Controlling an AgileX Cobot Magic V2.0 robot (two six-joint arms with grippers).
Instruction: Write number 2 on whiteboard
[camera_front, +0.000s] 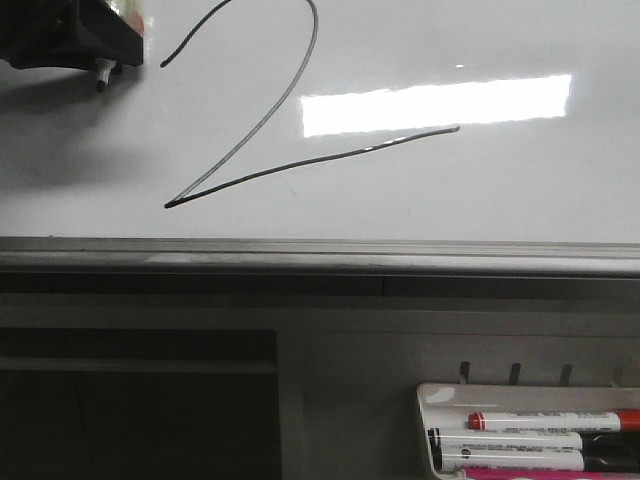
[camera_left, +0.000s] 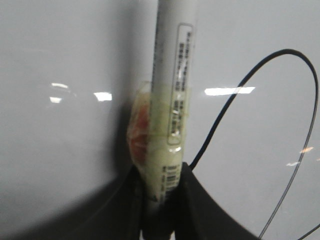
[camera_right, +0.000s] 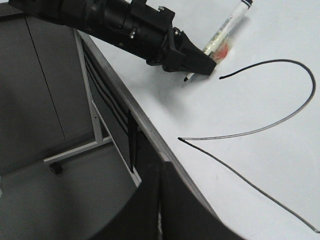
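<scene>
A black number 2 (camera_front: 330, 157) is drawn on the whiteboard (camera_front: 480, 190). It also shows in the left wrist view (camera_left: 287, 50) and the right wrist view (camera_right: 220, 137). My left gripper (camera_front: 95, 40) is at the board's top left, shut on a white marker (camera_left: 172, 75) wrapped in tape. The marker's tip (camera_front: 100, 82) is just left of the 2's starting end, close to the board. I cannot tell whether it touches. My right gripper (camera_right: 160, 200) is shut and empty, by the board's grey edge frame (camera_right: 150, 135).
A white tray (camera_front: 430, 400) with several markers hangs below the board's grey frame (camera_front: 320, 255) at the bottom right. A dark cabinet and a wheeled stand (camera_right: 75, 152) are below the board's edge in the right wrist view.
</scene>
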